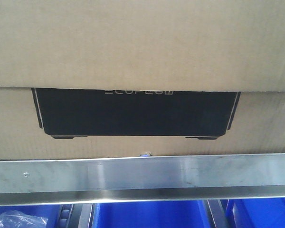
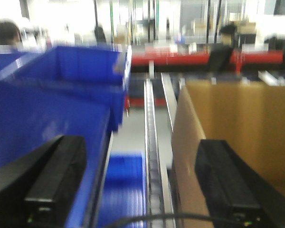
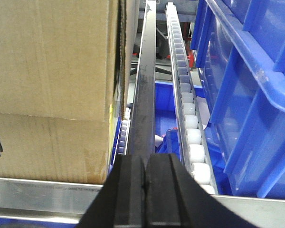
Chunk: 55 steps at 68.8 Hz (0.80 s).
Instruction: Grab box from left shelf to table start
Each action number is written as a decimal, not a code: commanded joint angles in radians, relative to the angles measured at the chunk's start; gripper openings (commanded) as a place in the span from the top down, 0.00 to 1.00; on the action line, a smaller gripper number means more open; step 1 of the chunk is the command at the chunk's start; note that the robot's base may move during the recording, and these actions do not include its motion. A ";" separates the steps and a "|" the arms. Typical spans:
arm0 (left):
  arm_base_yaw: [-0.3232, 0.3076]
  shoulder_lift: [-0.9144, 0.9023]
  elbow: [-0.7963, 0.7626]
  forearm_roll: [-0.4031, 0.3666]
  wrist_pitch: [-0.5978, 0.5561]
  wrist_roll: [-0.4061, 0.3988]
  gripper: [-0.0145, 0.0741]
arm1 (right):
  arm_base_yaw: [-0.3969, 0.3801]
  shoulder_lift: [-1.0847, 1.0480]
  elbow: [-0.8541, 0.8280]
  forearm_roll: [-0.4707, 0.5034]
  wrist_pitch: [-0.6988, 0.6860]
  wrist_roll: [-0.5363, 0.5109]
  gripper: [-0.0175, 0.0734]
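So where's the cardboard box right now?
Front view: the box sits on the shelf straight ahead, behind its steel rail and above the blue bins.

In the left wrist view a narrow lane over the roller track point(image 2: 154, 156) is free toward 12 o'clock, between a blue bin point(image 2: 47, 118) at 9 o'clock and the box point(image 2: 237, 118) at 3 o'clock. In the right wrist view a metal bar point(image 3: 145, 95) stands at 12 o'clock, a second bin point(image 3: 247, 85) at 2 o'clock.
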 commanded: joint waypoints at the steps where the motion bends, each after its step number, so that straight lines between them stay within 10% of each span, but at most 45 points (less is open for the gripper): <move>1: -0.014 0.065 -0.093 -0.046 0.029 -0.006 0.35 | -0.002 -0.008 -0.001 0.001 -0.091 -0.007 0.74; 27: -0.217 0.409 -0.387 -0.093 0.302 -0.006 0.36 | -0.002 -0.008 -0.001 0.001 -0.092 -0.007 0.74; 55: -0.210 0.746 -0.635 -0.086 0.455 -0.048 0.36 | -0.002 -0.008 -0.001 0.001 -0.097 -0.007 0.74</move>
